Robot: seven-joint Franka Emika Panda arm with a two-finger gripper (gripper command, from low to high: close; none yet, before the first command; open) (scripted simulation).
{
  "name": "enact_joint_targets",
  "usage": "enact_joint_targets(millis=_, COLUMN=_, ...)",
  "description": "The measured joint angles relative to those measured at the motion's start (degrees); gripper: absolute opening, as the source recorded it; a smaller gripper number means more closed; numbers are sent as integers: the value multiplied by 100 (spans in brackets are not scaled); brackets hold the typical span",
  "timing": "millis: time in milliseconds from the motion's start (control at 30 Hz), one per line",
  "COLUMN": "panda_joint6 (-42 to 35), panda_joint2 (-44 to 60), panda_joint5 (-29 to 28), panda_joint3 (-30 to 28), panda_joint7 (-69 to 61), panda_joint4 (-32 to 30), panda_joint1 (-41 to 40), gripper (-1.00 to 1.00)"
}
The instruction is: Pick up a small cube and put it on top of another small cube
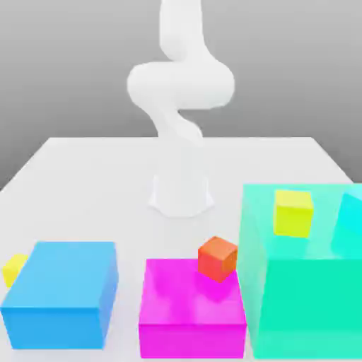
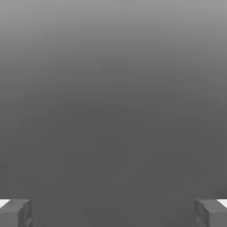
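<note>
The small pure-yellow cube point(image 1: 13, 269) rests on the white table at the exterior view's left, partly hidden behind a big blue block point(image 1: 62, 293). An orange-red small cube point(image 1: 217, 258) sits on the back edge of a big magenta block point(image 1: 191, 314). A greener lime-yellow small cube point(image 1: 293, 212) sits on top of a big teal block point(image 1: 304, 290). In the hand view my gripper point(image 2: 113, 213) is open, its two grey fingertips point(image 2: 17, 212) far apart with only plain grey background between them. Nothing is held.
The white arm point(image 1: 180, 92) rises from its base point(image 1: 181, 194) at the table's middle and leaves the frame upward. A cyan shape point(image 1: 350, 223) sits on the teal block at the right edge. The three big blocks line the table's near side.
</note>
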Motion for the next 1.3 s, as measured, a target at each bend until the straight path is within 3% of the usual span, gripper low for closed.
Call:
enact_joint_targets(millis=567, panda_joint6=1663, panda_joint2=3562, panda_joint5=-35, panda_joint3=-852, panda_joint7=3396, panda_joint4=-984, panda_joint1=-2167, gripper=0)
enact_joint_targets(millis=800, panda_joint6=2343, panda_joint2=5046, panda_joint5=584, panda_joint3=-1170, panda_joint7=4281, panda_joint4=-1358, panda_joint1=-2916, gripper=0)
enact_joint_targets(millis=967, panda_joint6=3106, panda_joint2=6090, panda_joint5=1155, panda_joint3=-795, panda_joint7=4003, panda_joint4=-1218, panda_joint1=-3281, gripper=0)
enact_joint_targets(millis=1000, panda_joint6=3229, panda_joint2=6245, panda_joint5=1219, panda_joint3=-713, panda_joint7=3955, panda_joint4=-1187, panda_joint1=-3350, gripper=-100)
enact_joint_targets(millis=1300, panda_joint6=3008, panda_joint2=5953, panda_joint5=1053, panda_joint3=-829, panda_joint7=4086, panda_joint4=-1250, panda_joint1=-3271, gripper=-100)
